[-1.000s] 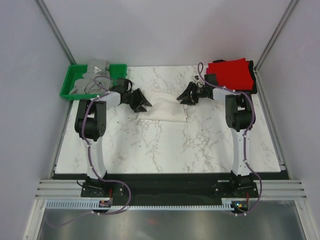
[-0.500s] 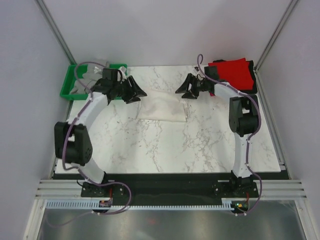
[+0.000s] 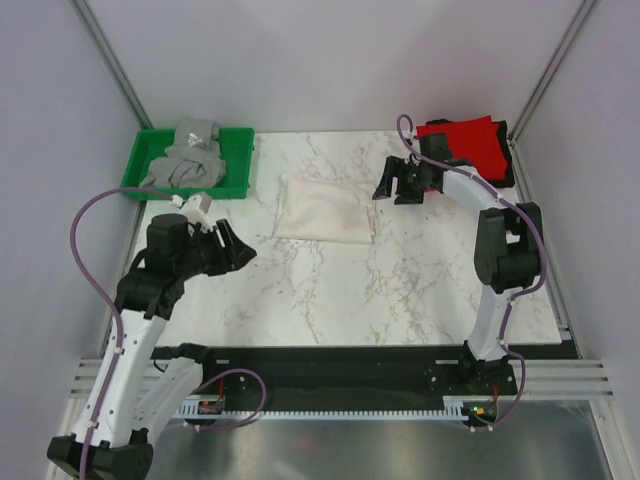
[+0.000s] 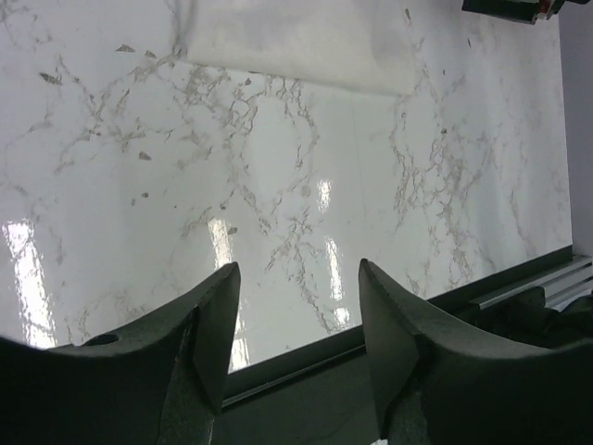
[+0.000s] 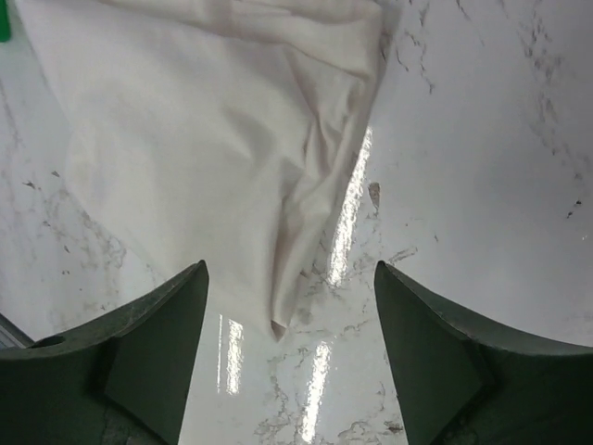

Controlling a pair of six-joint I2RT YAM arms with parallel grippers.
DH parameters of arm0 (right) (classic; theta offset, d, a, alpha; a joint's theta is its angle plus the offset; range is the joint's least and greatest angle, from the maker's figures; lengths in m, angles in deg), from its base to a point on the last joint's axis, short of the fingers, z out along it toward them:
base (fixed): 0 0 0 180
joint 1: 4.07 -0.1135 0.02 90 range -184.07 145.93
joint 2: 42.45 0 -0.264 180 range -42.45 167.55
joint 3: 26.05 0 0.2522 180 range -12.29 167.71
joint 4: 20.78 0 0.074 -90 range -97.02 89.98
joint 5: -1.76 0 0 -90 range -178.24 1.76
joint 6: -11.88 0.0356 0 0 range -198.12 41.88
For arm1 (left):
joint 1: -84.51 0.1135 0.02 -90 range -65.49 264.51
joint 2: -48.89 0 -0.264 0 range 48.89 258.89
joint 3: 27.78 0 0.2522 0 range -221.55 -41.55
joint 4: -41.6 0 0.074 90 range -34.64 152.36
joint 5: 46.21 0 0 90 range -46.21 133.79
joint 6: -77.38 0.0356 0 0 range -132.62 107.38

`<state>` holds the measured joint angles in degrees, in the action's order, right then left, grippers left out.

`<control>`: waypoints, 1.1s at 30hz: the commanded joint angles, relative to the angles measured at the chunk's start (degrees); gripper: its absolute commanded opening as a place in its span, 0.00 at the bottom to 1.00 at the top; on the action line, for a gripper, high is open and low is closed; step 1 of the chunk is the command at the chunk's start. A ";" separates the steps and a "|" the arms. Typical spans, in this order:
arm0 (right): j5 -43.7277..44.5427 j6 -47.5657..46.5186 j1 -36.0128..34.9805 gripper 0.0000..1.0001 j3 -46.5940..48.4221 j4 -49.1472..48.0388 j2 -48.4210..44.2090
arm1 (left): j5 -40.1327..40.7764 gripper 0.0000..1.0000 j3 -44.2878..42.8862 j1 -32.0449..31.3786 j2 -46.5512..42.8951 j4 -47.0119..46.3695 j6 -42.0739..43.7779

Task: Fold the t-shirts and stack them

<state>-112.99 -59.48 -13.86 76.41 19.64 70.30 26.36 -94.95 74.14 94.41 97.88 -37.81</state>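
Note:
A white t-shirt [image 3: 322,209] lies folded into a rectangle on the marble table, print hidden; it also shows in the right wrist view [image 5: 213,120] and at the top of the left wrist view [image 4: 296,42]. A folded red t-shirt [image 3: 463,146] rests on a black one [image 3: 508,176] at the back right. A grey t-shirt [image 3: 187,164] is bunched in the green tray [image 3: 238,160]. My right gripper [image 3: 386,184] is open and empty, just right of the white shirt. My left gripper [image 3: 238,251] is open and empty, over the table's left front.
The green tray stands at the back left corner. The table's black front edge [image 4: 306,366] shows under my left fingers. Metal frame posts rise at both back corners.
My left arm has swung back from the white shirt's left edge to the left front of the table. My right gripper has drawn slightly right, off the shirt. The shirt still lies folded the same size.

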 commanded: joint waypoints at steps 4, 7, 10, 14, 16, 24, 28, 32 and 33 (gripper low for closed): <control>-5.09 0.52 0.37 0.83 -2.92 -8.42 4.58 | 3.54 0.62 1.90 0.00 -9.12 1.95 3.57; -8.99 4.47 1.25 0.85 -3.72 -14.86 8.09 | 3.37 0.62 2.25 0.00 -10.62 0.37 4.62; -8.39 5.36 1.34 0.87 -1.61 -15.93 12.31 | 3.45 0.61 2.87 0.00 -12.46 -0.86 4.98; -6.19 5.71 1.34 0.88 1.81 -15.84 17.23 | 4.07 0.61 4.80 -0.09 -16.15 -3.23 4.54; -6.10 6.50 1.08 0.88 3.13 -16.10 18.82 | 4.60 0.61 6.29 -0.09 -18.70 -4.72 4.19; -14.95 11.15 -3.22 0.70 -0.10 -26.19 25.76 | 7.50 0.65 8.23 -0.09 -20.91 -5.87 3.66; -18.13 15.11 -3.84 0.46 -6.69 -35.43 24.54 | 8.29 0.65 8.49 0.00 -20.91 -5.78 3.40; -20.07 16.88 -3.84 0.07 -8.37 -39.13 22.61 | 9.08 0.64 8.85 0.00 -21.35 -6.05 3.39; -20.16 16.96 -3.84 0.00 -8.37 -38.87 21.82 | 9.52 0.64 8.93 0.00 -21.26 -6.05 3.39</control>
<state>-132.77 -42.83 -17.20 70.56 -20.69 90.80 33.88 -86.52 74.14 73.43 94.15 -35.69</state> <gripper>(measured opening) 0.072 0.644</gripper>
